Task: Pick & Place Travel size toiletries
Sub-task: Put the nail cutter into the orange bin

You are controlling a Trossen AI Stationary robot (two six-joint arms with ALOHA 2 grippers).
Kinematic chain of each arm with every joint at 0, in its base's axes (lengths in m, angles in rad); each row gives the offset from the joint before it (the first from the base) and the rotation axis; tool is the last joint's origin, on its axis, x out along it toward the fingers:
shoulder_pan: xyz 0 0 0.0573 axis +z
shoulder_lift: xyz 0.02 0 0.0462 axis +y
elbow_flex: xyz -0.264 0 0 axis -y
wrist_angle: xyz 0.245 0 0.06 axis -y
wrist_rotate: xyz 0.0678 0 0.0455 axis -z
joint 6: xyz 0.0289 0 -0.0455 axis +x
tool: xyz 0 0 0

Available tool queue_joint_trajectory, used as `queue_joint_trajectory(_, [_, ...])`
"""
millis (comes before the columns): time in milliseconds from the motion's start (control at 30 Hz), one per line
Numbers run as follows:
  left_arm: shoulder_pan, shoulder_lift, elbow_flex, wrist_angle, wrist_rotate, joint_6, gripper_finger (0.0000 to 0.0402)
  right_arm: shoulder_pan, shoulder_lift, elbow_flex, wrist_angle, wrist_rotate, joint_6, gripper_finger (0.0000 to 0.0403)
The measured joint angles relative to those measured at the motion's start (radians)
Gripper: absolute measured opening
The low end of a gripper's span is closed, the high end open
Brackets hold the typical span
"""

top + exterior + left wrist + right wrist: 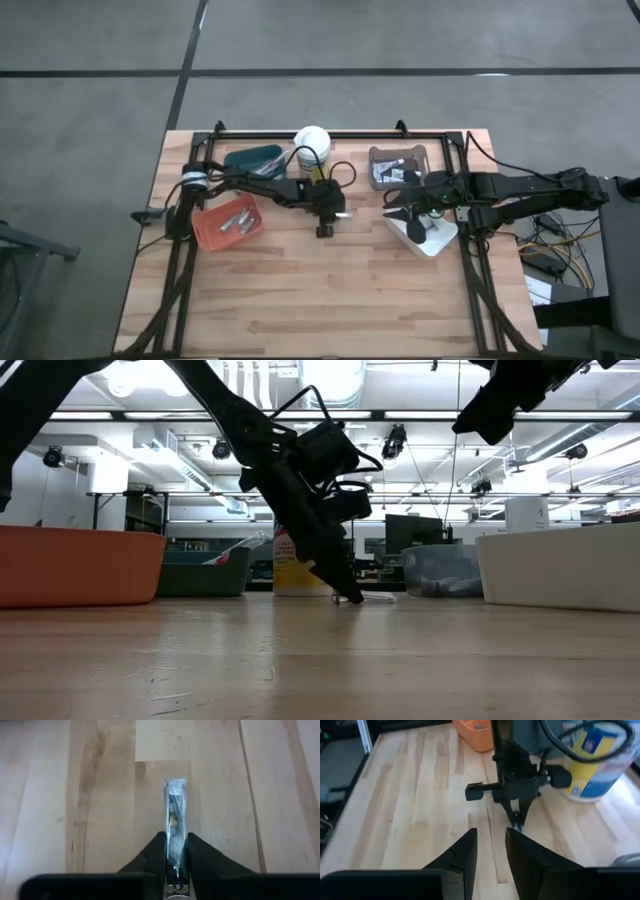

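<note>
My left gripper (pixel 336 213) is at the table's middle, in front of the tub, tipped down to the tabletop (pixel 350 596) and shut on a slim toiletry item in a clear wrapper (pixel 176 800). The item shows as a small white sliver (pixel 346 214) toward the table's right. My right gripper (pixel 490 851) is open and holds nothing. It hovers above the white bin's (pixel 428 238) left end (pixel 400 212) and faces the left gripper (pixel 516 795). More small toiletries lie in the orange bin (pixel 228 222) and the grey bin (pixel 398 166). My left gripper pinches the wrapped item between its two fingers (pixel 156 851) at one end (pixel 176 837). The item runs along the fingers and sticks out ahead of them. The fingers slant down from the table's left. The free end (pixel 380 598) is level with the tabletop; whether it touches I cannot tell.
A large white tub with a yellow label (pixel 312 146) stands behind the left gripper, and a teal bin (pixel 256 158) sits to its left. The near half of the wooden table (pixel 320 300) is bare. Cables hang beyond the table's right edge.
</note>
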Motion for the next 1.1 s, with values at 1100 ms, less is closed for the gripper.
queue_joint_trajectory(1100, [-0.223, -0.867, -0.538, 0.274, -0.215, -0.163, 0.0052, -0.001, -0.410, -0.736, 0.865, -0.081, -0.206, 0.0095])
